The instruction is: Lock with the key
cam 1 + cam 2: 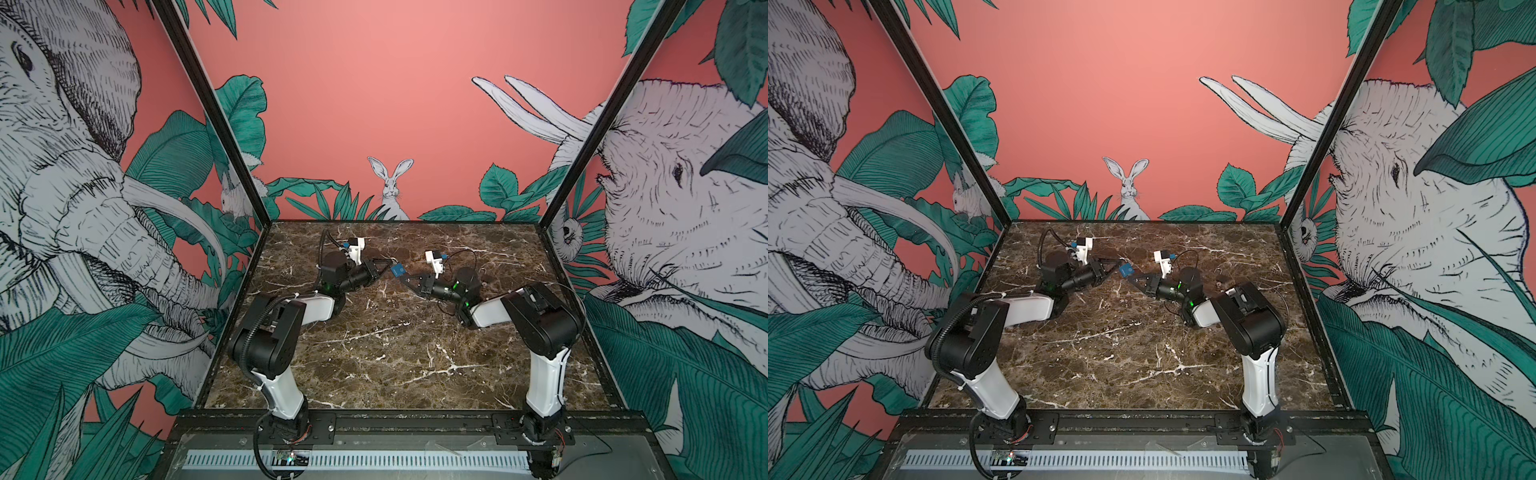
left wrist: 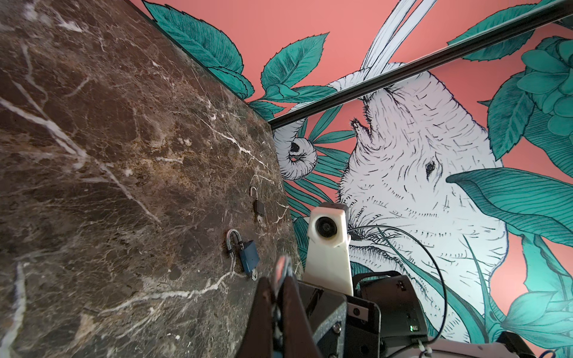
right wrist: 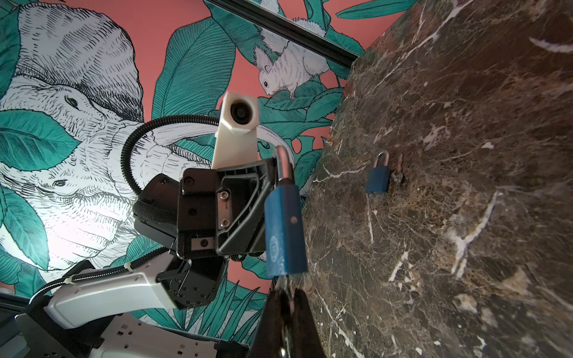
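**Both top views.** The blue padlock [image 1: 397,271] [image 1: 1125,270] is held clear of the marble table [image 1: 374,353], just below the centre of the frame, between the tips of the two arms. The left gripper [image 1: 385,266] meets it from the left and the right gripper [image 1: 405,281] from the lower right.

**Right wrist view.** The left gripper [image 3: 280,172] is clamped on the steel shackle [image 3: 282,161]. The padlock's blue body therefore extends away from those jaws toward the right gripper [image 3: 285,297]. The right jaws are pressed together on a thin metal key [image 3: 284,282], which meets the end of the body opposite the shackle.

**Hidden or unclear.**
- Only a sliver of the key shows between the fingers and the body; its blade and the keyhole are covered.
- In the top views the key is too small to make out.
- In the left wrist view the left fingers [image 2: 262,313] are together, but what they pinch is a blur, and the held lock is concealed behind them.
- A second blue padlock [image 3: 378,179] lies on the table with loose keys [image 3: 397,176] just beside it.
- The left wrist view shows a tabletop blue lock [image 2: 249,256] with a key at its base, and near it a dark padlock [image 2: 259,207] with its shackle swung open.
- Whether the two blue locks lying on the table are one object cannot be told.
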`<state>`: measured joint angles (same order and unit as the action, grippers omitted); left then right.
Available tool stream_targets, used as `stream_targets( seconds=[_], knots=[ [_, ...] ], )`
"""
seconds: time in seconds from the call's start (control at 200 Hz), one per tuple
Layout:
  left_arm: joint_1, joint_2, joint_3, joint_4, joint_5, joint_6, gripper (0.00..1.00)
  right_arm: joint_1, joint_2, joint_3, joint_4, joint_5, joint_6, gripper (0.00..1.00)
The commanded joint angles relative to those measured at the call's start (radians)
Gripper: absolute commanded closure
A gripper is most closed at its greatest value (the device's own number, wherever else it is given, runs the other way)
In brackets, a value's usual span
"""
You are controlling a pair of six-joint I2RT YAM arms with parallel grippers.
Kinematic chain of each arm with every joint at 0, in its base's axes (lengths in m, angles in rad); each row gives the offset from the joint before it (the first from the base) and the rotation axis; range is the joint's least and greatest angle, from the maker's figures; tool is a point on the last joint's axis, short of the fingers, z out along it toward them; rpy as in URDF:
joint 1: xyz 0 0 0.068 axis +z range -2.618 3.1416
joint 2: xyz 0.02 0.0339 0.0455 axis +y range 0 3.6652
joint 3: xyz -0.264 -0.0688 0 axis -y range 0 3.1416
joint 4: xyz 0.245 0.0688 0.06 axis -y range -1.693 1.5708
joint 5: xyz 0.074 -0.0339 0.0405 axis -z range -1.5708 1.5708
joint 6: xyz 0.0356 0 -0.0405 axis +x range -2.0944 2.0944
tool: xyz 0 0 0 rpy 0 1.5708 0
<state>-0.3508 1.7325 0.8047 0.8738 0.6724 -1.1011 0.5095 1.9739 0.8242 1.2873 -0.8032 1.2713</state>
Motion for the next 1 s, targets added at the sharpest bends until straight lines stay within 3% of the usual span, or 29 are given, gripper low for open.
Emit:
stream_targets(
  seconds=[0.0, 0.21, 0.655, 0.94, 0.99],
  knots=[
    [0.006, -0.008, 0.002, 0.048, -0.046, -0.011, 1.0, -0.009, -0.042, -0.027, 0.09, 0.048, -0.023, 1.0],
    [0.007, 0.037, 0.005, 0.155, -0.121, -0.087, 1.0, -0.008, -0.063, -0.078, 0.112, 0.118, -0.037, 1.0],
    [0.034, 0.036, 0.004, 0.166, -0.124, -0.085, 1.0, -0.008, -0.073, -0.114, 0.12, 0.133, -0.047, 1.0],
    [0.066, 0.036, 0.044, 0.111, -0.079, -0.067, 1.0, -0.017, -0.088, -0.141, 0.12, 0.119, -0.05, 1.0],
    [0.073, 0.038, 0.062, 0.059, -0.026, -0.048, 1.0, -0.024, -0.102, -0.153, 0.121, 0.11, -0.05, 1.0]
  ],
)
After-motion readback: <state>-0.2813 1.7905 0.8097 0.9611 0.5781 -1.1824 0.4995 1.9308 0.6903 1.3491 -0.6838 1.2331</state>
